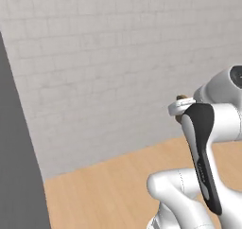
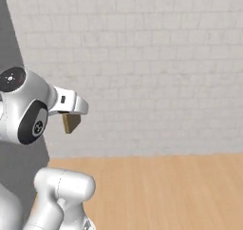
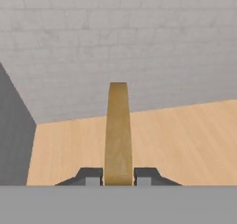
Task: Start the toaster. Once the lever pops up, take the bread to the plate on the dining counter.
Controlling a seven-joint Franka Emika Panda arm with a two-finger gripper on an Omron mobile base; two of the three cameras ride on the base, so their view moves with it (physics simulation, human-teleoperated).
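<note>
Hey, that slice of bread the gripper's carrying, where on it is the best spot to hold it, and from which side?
As it is held now: the gripper is shut on the bread across its two flat faces, at one end. The slice is thin and edge-on in the hand view, so the flat sides give the fingers broad contact. Coming end-on along its length, as here, probably suits it best.
</note>
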